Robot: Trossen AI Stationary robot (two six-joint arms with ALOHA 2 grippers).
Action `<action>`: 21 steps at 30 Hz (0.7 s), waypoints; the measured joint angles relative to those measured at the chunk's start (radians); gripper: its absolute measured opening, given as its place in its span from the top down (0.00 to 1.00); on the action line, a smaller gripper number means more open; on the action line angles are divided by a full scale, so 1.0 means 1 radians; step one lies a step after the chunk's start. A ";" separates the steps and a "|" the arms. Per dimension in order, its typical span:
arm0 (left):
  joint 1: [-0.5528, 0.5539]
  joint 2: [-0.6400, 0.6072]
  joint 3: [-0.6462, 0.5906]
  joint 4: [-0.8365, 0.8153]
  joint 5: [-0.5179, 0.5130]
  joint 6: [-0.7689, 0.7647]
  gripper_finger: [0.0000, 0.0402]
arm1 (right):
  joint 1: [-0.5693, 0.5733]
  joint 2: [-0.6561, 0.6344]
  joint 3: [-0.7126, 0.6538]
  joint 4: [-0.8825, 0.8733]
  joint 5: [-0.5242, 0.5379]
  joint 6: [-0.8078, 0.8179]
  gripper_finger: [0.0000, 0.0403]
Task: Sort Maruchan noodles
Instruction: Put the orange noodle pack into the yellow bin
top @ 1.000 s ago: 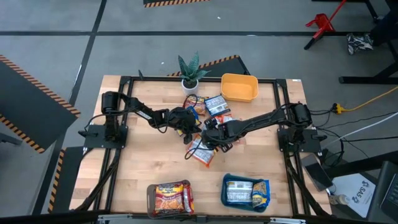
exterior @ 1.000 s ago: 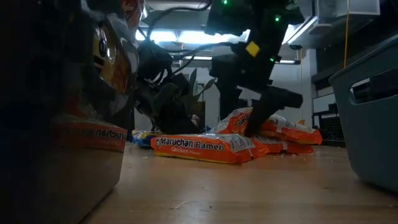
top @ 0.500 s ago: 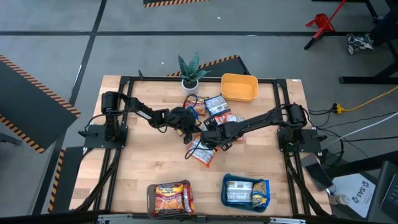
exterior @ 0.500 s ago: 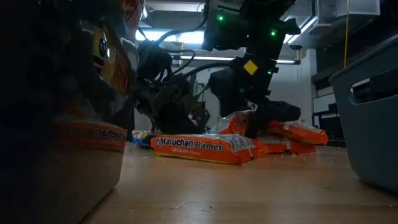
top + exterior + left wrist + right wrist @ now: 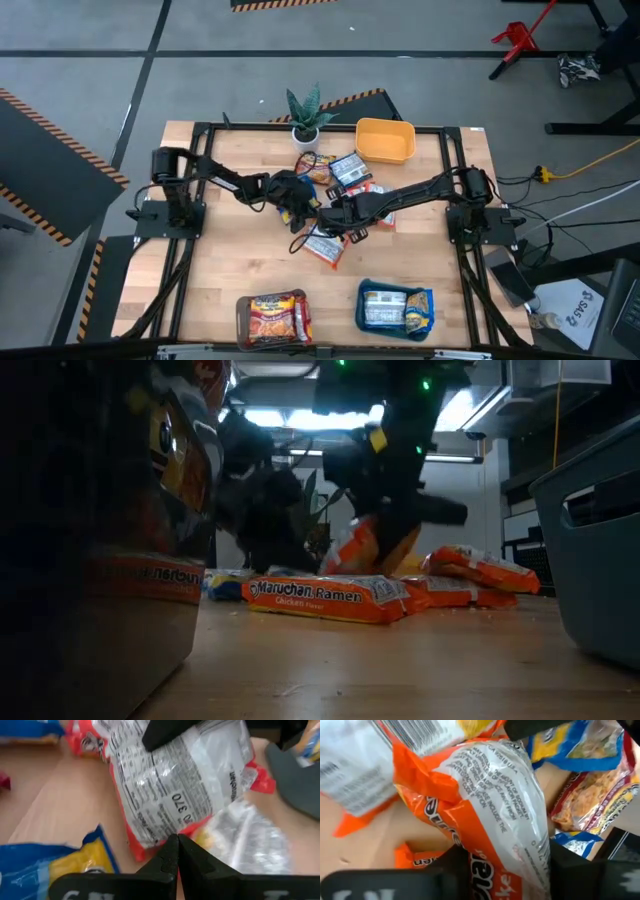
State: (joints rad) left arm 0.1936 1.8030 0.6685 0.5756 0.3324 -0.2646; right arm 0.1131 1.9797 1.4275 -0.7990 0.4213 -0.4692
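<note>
Several Maruchan noodles packets lie in a loose pile at the table's middle: blue ones (image 5: 345, 168) toward the far side, orange ones (image 5: 480, 570) and one flat orange packet (image 5: 325, 247) nearer. My right gripper (image 5: 335, 213) is shut on an orange packet (image 5: 358, 548) that stands tilted above the pile. My left gripper (image 5: 177, 842) is shut, its tips at the edge of a red-and-white packet (image 5: 175, 785). My right gripper pinches the orange packet between its two fingers (image 5: 455, 865), one on each side of the packet's raised end (image 5: 480, 855). The fingers slant steeply down from the table's right. The packet stands tilted; the front packet hides its lower end. My left gripper's shut tips meet the red-and-white packet's edge (image 5: 167, 831); I cannot tell whether they touch it.
A yellow tray (image 5: 385, 140) and a potted plant (image 5: 305, 120) stand at the far edge. A brown tray (image 5: 272, 318) and a teal tray (image 5: 395, 308), both holding packets, sit at the near edge. Bare wood lies left and right of the pile.
My right gripper has shut on the orange packet and gone a little toward the table's left. The packet, which lay on the pile, has been raised at one end and now stands tilted above the others.
</note>
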 joint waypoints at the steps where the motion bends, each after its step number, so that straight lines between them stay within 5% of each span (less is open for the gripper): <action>1: 0.000 -0.028 0.000 -0.018 0.004 -0.001 1.00 | 0.000 0.000 0.019 -0.017 -0.010 0.010 0.72; 14: 0.000 -0.420 0.002 -0.296 0.000 0.009 1.00 | -0.082 -0.117 0.180 -0.281 -0.212 0.158 0.71; 21: 0.000 -0.553 0.004 -0.310 -0.005 0.010 1.00 | -0.274 -0.325 0.180 -0.409 -0.161 0.182 0.69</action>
State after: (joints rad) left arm 0.1936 1.2498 0.6727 0.2653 0.3275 -0.2550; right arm -0.1605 1.6543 1.6077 -1.2079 0.2604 -0.2873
